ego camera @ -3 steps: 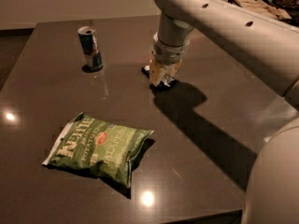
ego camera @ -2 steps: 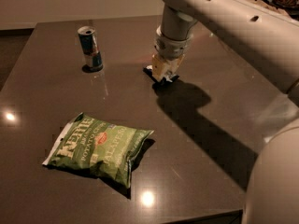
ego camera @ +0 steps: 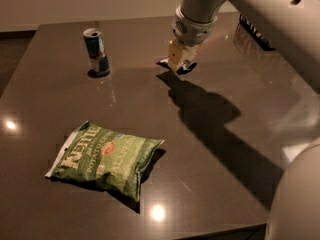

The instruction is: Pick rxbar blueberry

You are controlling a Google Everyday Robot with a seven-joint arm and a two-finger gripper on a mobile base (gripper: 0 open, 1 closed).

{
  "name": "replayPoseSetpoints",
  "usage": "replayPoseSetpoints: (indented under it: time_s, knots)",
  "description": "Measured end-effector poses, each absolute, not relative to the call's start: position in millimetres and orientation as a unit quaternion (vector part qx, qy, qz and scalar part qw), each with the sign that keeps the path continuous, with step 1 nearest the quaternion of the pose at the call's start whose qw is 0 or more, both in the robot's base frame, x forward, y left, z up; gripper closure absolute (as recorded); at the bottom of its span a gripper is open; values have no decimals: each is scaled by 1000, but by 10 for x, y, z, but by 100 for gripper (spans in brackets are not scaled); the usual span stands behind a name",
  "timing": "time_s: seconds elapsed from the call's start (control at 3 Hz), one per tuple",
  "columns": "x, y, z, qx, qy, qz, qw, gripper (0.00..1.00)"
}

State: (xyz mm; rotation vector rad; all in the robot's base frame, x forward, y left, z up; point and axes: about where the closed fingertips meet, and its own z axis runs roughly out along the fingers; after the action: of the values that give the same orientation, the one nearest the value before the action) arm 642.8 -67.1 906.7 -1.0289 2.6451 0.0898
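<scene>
The hand (ego camera: 180, 62) holds the dark rxbar blueberry (ego camera: 184, 70) up above the counter's (ego camera: 225, 114) far side. A drink can (ego camera: 96, 51) and a green chip bag (ego camera: 105, 156) sit well apart from it.

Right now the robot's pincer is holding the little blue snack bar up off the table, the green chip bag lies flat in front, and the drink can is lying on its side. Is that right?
Not quite. The camera view shows the drink can standing upright, not lying on its side. The rest holds: the pincer is holding the little blue snack bar up off the table, and the green chip bag lies flat in front.
</scene>
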Motion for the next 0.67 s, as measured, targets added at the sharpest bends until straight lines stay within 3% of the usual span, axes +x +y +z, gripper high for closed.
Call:
replayPoseSetpoints:
  time_s: [0.67]
  knots:
    - [6395,-658,9429,-398,900,40,173,100]
